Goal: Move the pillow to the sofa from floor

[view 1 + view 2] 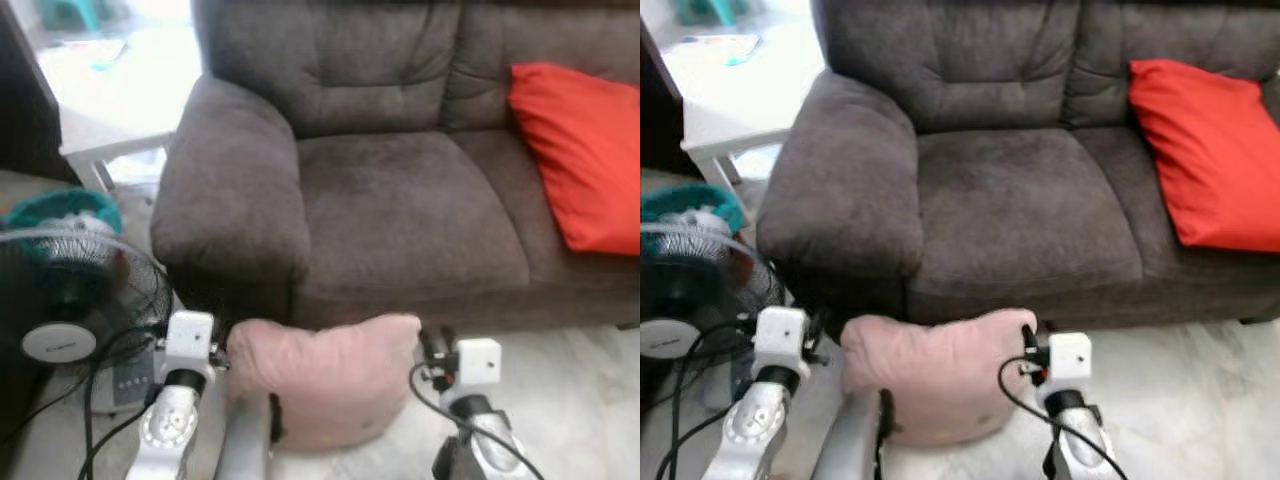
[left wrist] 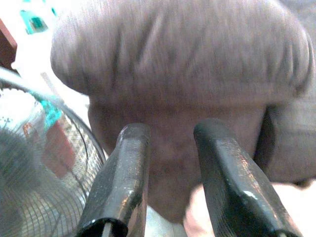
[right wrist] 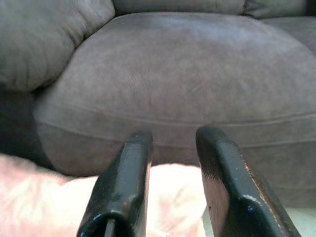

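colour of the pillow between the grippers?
Pale pink pillow; clearest in the left eye view.

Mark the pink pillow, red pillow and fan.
pink pillow (image 1: 325,375), left eye view, middle of its front face.
red pillow (image 1: 590,160), left eye view, middle of its cover.
fan (image 1: 75,300), left eye view, grille.

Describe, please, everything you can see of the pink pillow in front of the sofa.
The pink pillow is soft, plump, pale fabric, a little crumpled. It lies on the floor between the two arms in front of the dark grey sofa, below the seat's front edge. The left claw is at its left corner and the right claw at its right; both stand open, with pillow beneath the fingers.
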Tool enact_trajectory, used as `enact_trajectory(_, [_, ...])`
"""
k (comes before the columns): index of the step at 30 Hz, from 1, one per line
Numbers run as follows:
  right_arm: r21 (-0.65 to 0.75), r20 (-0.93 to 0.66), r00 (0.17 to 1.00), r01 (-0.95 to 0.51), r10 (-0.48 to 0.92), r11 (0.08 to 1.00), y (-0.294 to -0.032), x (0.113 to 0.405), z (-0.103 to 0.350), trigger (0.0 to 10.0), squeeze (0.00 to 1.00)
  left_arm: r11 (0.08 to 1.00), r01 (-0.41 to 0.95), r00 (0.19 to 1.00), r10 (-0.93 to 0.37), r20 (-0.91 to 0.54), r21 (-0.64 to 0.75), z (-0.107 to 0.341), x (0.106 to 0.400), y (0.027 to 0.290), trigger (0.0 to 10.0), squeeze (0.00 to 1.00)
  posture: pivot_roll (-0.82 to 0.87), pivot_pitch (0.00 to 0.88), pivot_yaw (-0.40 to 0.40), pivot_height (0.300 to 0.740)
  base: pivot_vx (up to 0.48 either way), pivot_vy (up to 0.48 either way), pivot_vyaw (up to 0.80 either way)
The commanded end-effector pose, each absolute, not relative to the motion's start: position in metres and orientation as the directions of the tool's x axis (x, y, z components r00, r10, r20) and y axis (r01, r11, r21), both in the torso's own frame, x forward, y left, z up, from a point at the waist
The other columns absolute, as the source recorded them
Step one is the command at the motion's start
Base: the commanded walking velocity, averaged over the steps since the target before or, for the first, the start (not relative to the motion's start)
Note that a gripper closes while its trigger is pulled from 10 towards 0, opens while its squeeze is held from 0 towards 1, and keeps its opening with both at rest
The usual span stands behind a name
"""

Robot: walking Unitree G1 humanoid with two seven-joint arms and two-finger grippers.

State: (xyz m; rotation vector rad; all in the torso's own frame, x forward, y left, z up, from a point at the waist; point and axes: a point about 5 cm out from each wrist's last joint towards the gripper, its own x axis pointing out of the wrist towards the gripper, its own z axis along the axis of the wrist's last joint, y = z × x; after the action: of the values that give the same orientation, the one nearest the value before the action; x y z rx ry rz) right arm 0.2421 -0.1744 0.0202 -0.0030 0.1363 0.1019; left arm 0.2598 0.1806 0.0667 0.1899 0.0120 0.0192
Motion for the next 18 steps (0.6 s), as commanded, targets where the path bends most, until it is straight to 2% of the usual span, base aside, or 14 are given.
enact_trajectory(1, [-0.004, -0.137, 0.987, -0.084, 0.083, 0.996, -0.1809, 0.241, 0.0215, 10.0, 0.0, 0.984, -0.006, 1.0, 0.01, -0.02, 0.177, 0.0654, 0.2608, 0.1761, 10.0, 0.0, 0.07, 0.054, -0.053, 0.494, 0.289, 0.0, 0.48])
enact_trajectory(12, [-0.016, -0.135, 0.986, -0.101, 0.098, 0.995, -0.1785, 0.2402, 0.0246, 10.0, 0.0, 0.985, -0.002, 1.0, 0.005, -0.019, 0.175, 0.0657, 0.2607, 0.1761, 10.0, 0.0, 0.07, 0.057, -0.053, 0.494, 0.285, 0.0, 0.0])
enact_trajectory(18, [-0.029, -0.139, 0.984, -0.118, 0.113, 0.993, -0.1762, 0.2389, 0.0258, 10.0, 0.0, 0.985, 0.029, 0.999, -0.023, -0.037, 0.173, 0.0618, 0.2607, 0.1734, 10.0, 0.0, 0.07, 0.056, -0.052, 0.494, 0.0, 0.0, 0.76])
